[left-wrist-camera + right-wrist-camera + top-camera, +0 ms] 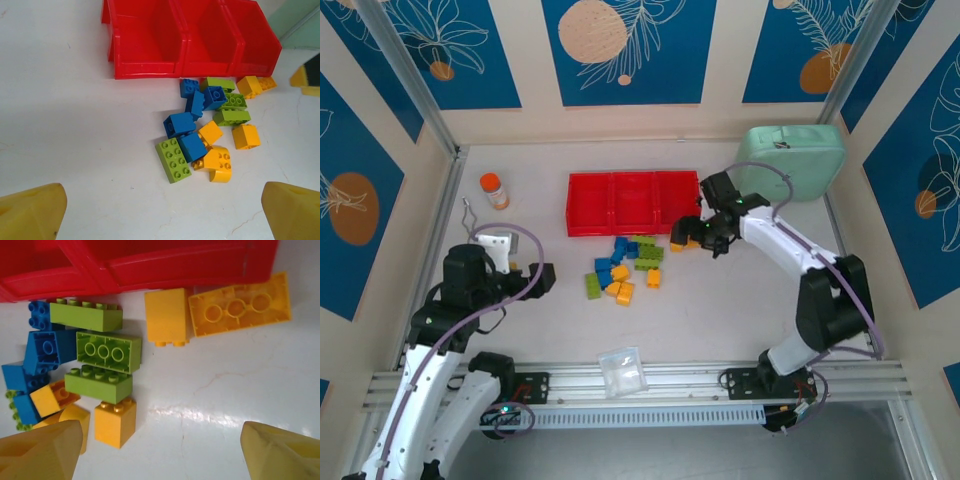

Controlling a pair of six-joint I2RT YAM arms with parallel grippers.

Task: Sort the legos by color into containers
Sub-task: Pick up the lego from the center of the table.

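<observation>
Legos (210,125) heaped on desk (75,150) beside red tray (150,70), bins empty. R tool (160,442) apart over two touching yellow bricks (167,315) at tray wall; L tool (160,210) apart too. Risk: pinching both, or hitting wall.

In the right wrist view the red tray (165,267) runs off the top edge, so its compartments' insides cannot be seen. Both fingers (40,452) are cut by the bottom corners. A green brick (19,426) at the left edge is mostly hidden behind blue bricks (45,347). From above, the yellow under the right gripper (700,235) is too small to tell fingertip from brick. In the left wrist view the mint-green case (300,22) is clipped at the upper right corner.
</observation>
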